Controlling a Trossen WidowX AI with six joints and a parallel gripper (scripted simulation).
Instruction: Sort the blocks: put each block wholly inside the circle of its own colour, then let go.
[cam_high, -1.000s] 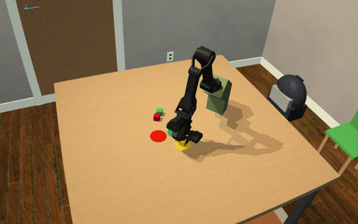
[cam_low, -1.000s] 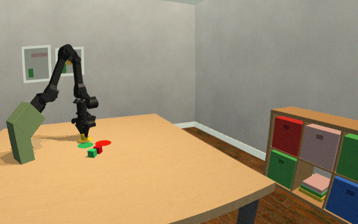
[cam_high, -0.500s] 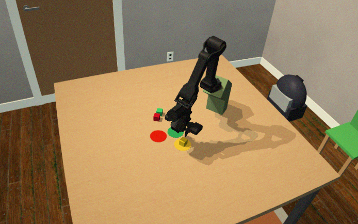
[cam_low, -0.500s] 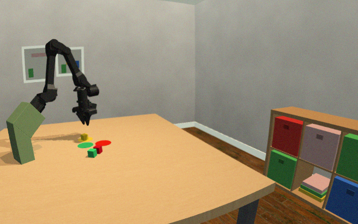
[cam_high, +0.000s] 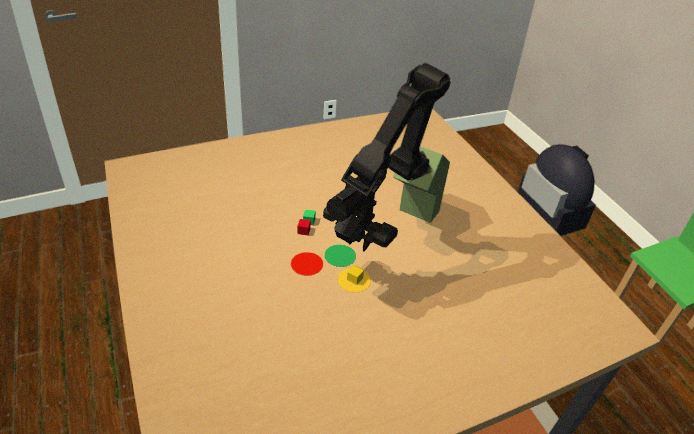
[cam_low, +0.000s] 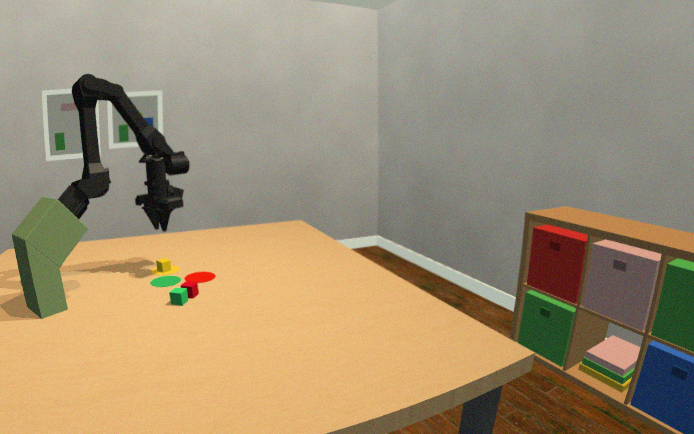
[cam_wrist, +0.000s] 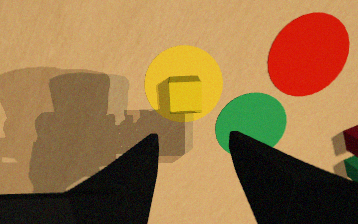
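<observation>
The yellow block sits inside the yellow circle; the wrist view shows the block on the circle. The green circle and red circle are empty. The green block and red block lie side by side on the table behind the circles. They also show in the exterior view as green and red. My gripper hangs well above the table, open and empty; it shows in the exterior view and the wrist view.
The arm's green base pedestal stands behind and to the right of the circles. A dark domed object and a green chair stand on the floor to the right. A shelf with coloured bins stands off the table.
</observation>
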